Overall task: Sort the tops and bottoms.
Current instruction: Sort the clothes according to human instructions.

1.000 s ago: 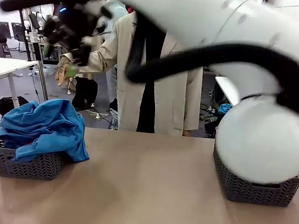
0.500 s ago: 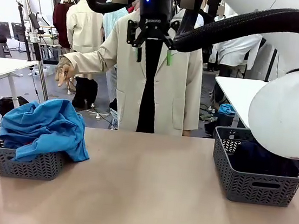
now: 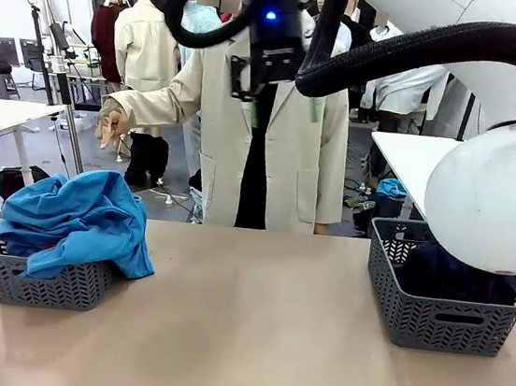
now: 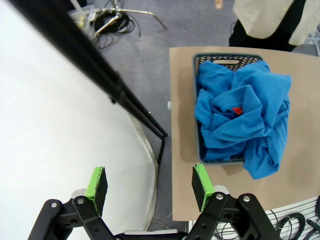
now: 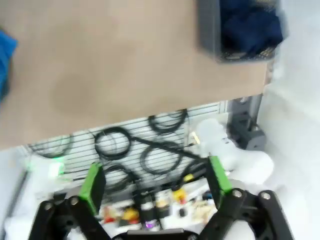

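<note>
Jaws of both grippers standing spread, empty; tops [image 3: 75,222] lying soft, floppy in left basket [image 3: 48,288] — bunched fold offering best hold.

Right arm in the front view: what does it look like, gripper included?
A glossy white rounded arm with a thick black corrugated cable hose looping along it. Its right gripper is black with a lit blue light on the body, and green pads line its two black fingers.

Tops [image 3: 76,218] in the left basket [image 3: 44,284], bottoms [image 3: 460,274] in the right basket [image 3: 440,319]
</note>
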Motion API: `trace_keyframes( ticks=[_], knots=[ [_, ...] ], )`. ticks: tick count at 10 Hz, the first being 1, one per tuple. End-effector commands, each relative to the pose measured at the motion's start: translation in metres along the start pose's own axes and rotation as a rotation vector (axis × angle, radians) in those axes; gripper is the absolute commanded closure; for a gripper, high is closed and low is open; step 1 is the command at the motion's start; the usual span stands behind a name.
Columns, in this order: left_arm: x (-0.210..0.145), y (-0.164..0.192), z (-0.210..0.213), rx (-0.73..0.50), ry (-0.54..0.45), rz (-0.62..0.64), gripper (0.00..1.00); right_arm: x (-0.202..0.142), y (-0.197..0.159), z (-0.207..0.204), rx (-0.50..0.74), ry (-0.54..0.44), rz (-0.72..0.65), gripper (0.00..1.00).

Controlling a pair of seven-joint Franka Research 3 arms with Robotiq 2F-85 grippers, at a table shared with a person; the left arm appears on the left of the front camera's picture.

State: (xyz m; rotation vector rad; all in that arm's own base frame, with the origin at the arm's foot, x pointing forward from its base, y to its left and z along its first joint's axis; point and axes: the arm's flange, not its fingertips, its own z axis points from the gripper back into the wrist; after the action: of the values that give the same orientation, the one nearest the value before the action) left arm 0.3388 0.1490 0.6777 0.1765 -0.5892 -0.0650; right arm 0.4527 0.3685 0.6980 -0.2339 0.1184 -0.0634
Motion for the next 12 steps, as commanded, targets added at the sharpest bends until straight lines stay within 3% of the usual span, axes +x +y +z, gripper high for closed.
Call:
trace_keyframes(
  ticks=[1,4,5,6,8,9,12],
  knots=[
    [0.012,-0.066,-0.026,-0.055,0.007,-0.062,0.12,-0.008,-0.094,-0.053,-0.042,-0.026,0.054,0.00],
    [0.022,-0.171,-0.074,-0.152,0.081,-0.170,0.12,-0.056,-0.205,-0.093,0.215,-0.076,-0.029,0.00],
    [0.022,-0.192,-0.090,-0.220,0.046,-0.104,0.12,-0.073,-0.221,-0.111,0.264,-0.082,-0.058,0.00],
    [0.025,-0.197,-0.101,-0.278,0.034,-0.075,0.12,-0.073,-0.220,-0.129,0.287,-0.076,-0.062,0.00],
    [0.021,-0.195,-0.091,-0.285,-0.024,-0.071,0.12,-0.069,-0.198,-0.138,0.216,-0.064,-0.067,0.00],
    [0.026,-0.212,-0.100,-0.251,0.058,-0.109,0.12,-0.038,-0.236,-0.030,0.267,-0.051,-0.075,0.00],
    [0.026,-0.212,-0.100,-0.251,0.058,-0.109,0.12,-0.038,-0.236,-0.030,0.267,-0.051,-0.075,0.00]
  ],
)
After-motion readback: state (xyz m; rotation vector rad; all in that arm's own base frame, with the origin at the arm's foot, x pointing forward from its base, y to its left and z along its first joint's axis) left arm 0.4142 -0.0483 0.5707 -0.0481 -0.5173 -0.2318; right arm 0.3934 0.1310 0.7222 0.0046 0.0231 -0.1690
